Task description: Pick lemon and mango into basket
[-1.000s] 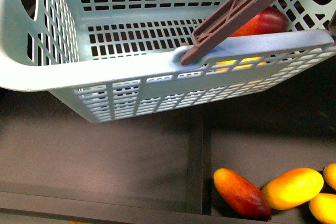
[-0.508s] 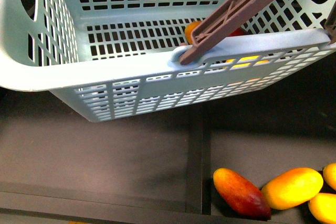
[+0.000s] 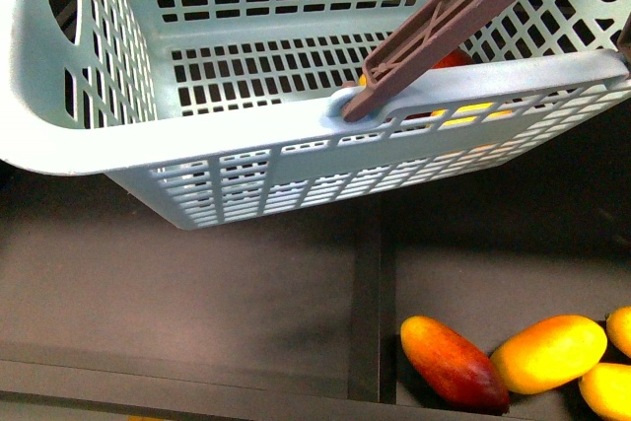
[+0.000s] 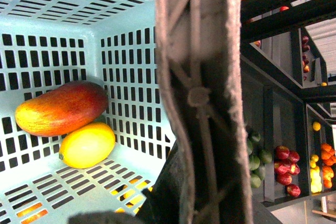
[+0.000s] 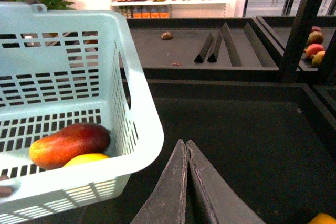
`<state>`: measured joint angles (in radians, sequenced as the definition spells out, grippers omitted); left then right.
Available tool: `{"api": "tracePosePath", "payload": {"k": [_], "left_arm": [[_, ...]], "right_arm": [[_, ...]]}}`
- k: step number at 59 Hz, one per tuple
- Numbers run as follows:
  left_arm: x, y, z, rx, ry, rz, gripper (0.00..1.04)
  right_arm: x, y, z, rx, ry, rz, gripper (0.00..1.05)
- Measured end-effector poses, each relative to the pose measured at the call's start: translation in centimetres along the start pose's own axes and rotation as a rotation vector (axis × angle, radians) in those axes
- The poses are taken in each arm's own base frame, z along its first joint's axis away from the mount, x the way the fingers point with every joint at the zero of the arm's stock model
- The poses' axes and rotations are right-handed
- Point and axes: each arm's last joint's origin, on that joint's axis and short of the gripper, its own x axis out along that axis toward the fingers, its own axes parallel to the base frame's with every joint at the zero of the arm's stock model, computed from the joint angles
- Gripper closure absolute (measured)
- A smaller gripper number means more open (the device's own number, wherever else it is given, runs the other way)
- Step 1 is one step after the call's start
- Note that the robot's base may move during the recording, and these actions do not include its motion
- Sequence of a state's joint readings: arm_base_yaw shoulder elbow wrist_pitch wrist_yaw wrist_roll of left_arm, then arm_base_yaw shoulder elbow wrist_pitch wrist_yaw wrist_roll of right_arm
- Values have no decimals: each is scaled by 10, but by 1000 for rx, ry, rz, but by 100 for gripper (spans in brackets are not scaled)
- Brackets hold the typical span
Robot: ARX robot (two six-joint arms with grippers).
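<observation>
The light teal basket point(image 3: 246, 135) hangs tilted above the dark shelf, its brown hoop handle point(image 3: 444, 17) crossing its rim. My left gripper point(image 4: 199, 198) is shut on that handle point(image 4: 202, 77) and holds the basket up. Inside lie the small red-orange mango point(image 4: 62, 108) and the yellow lemon point(image 4: 87, 145), touching, in a corner. Both also show in the right wrist view, mango point(image 5: 69, 143) above lemon point(image 5: 86, 159). From the front the mango point(image 3: 449, 59) peeks out behind the handle. My right gripper point(image 5: 186, 145) is shut and empty, just outside the basket's rim point(image 5: 144, 114).
A longer red-orange mango point(image 3: 452, 362) and long yellow mangoes point(image 3: 548, 352) lie on the dark shelf at the lower right. A raised divider point(image 3: 373, 293) splits the shelf. Racks with red and green fruit point(image 4: 286, 166) stand behind.
The basket has shifted slightly to the right, and the red mango shows a little more behind the handle than a second ago.
</observation>
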<state>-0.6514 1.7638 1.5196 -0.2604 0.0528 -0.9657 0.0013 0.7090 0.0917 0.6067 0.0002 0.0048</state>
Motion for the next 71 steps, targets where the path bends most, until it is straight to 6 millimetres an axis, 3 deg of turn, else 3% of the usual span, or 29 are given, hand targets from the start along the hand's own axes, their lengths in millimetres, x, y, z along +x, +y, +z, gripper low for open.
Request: {"api": "tracePosePath", "payload": {"k": [21,71], "left_arm": [[0,0,0,1,-1,1,100],[0,0,0,0,-1,0,100]], "right_arm": [[-19,0,-12,0,-15,0,103],[-44,0,-10,-1,-27,0,103]]}}
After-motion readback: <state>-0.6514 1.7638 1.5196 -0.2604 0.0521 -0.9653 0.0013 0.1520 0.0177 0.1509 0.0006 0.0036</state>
